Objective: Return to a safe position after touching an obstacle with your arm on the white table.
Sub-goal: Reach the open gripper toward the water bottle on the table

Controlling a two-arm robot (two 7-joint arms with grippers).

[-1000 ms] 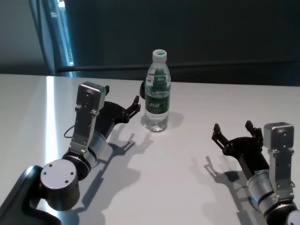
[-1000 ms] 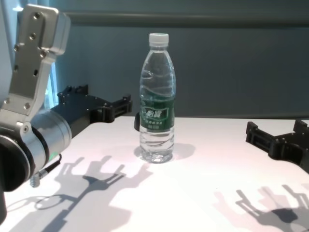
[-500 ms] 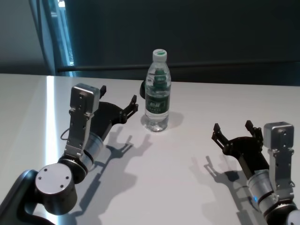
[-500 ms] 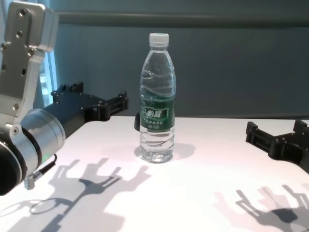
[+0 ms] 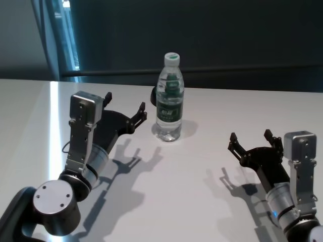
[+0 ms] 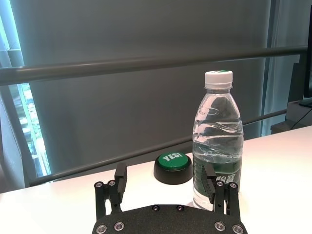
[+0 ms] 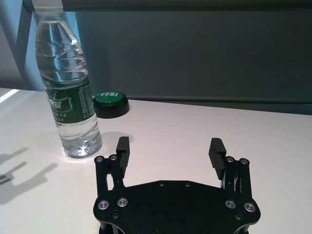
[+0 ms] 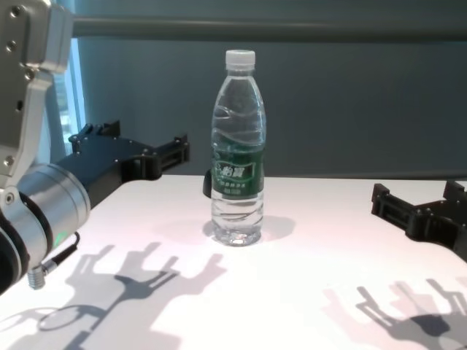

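Backing the left gripper (image 5: 123, 108) away cleanly is the step in hand, judging from where things stand. Its fingers are spread wide with nothing between them, and it hangs above the white table (image 5: 202, 166) just to the left of the obstacle (image 5: 169, 98), with a clear gap between the fingertips and the plastic in the chest view. The bottle stands upright near the far middle of the table, cap on, with a green button (image 6: 173, 167) beyond it on the far side.

To do this well, the arm should draw toward the near left along the line the fingers already point (not sweep sideways), since the nearer fingertip is the part closest to the bottle and any swing to the right would brush the label band. A tall, narrow, mostly full bottle will probably tip from a light knock up high, so keep the wrist low and the path straight until the fingers are well apart from it.

The right gripper (image 5: 252, 146) is parked at the near right, also wide open and empty, well apart from the bottle.
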